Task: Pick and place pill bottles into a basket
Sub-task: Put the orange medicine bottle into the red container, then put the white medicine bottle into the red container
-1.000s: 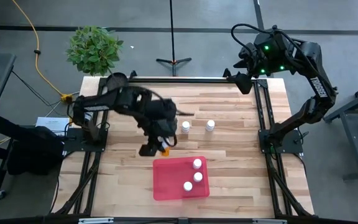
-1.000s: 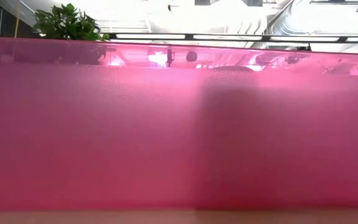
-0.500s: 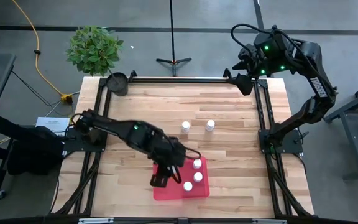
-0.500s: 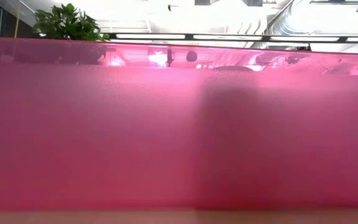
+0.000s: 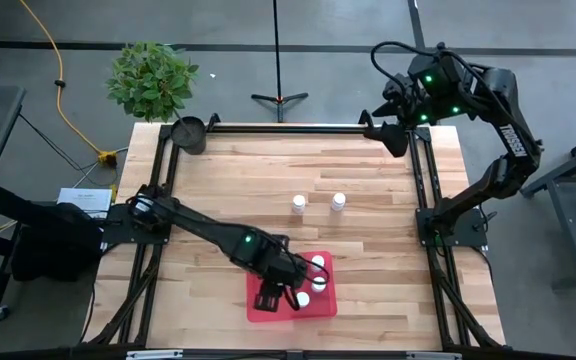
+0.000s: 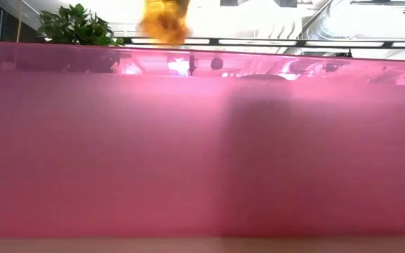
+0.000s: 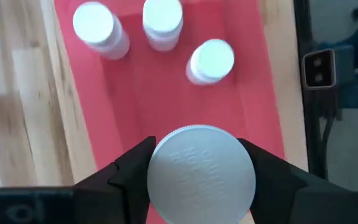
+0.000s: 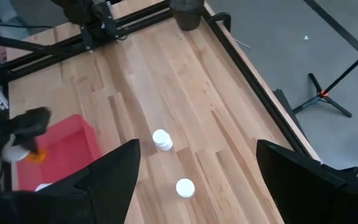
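Left wrist view is looking straight down past the left gripper (image 7: 202,180), whose two dark fingers are pinching the white cap of the orange pill bottle (image 7: 202,182) from either side, so the bottle is hanging cap-up with its long axis running vertically. Directly beneath it the red floor of the basket (image 7: 241,112) is showing, so the carried bottle is sitting over the tray's interior, not over bare wood. Farther out in the same tray, three white pill bottles (image 7: 164,20) are standing upright in a loose cluster, apart from the held one.

From the high view, the left gripper (image 5: 276,293) is hovering over the near-left part of the basket (image 5: 325,306), with the three bottles just beside it toward the tray's right edge. Beyond the tray, two more white bottles (image 5: 299,204) are standing on the table (image 5: 368,170), well apart from the basket and nearer mid-table.

The right gripper (image 8: 197,186) is waiting over the far right corner with its fingers spread wide and nothing between them.

What matters for the release, I judge, is the empty tray floor directly below the bottle; a straight lowering should avoid the three neighbours. For the two remaining bottles the left arm seems nearer.
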